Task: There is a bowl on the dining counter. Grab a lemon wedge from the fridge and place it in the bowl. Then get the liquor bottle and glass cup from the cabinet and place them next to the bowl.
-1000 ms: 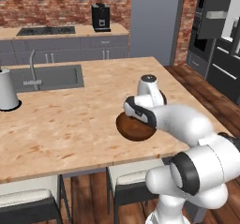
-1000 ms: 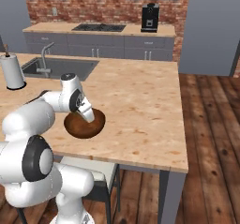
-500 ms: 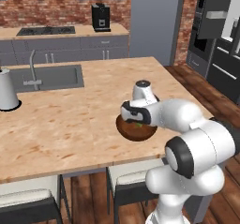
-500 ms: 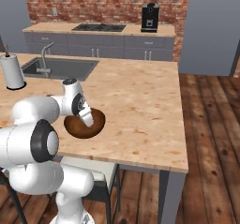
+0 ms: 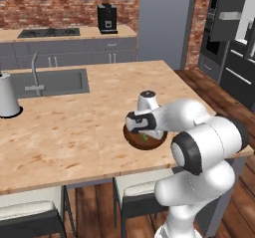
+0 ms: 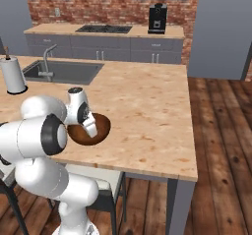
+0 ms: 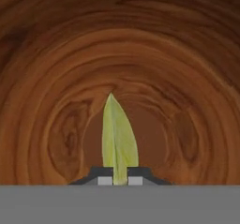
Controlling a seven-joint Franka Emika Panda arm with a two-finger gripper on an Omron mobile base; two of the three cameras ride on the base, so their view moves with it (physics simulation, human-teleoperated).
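Lemon wedge [image 7: 119, 141] base behind gripper [image 7: 120, 180]

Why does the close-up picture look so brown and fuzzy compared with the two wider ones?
Hand view: the camera sits right above the brown wooden bowl, so its soft-edged grain surrounds the yellow-green lemon wedge. Left and right base views: even, flat rendered light, no glare.
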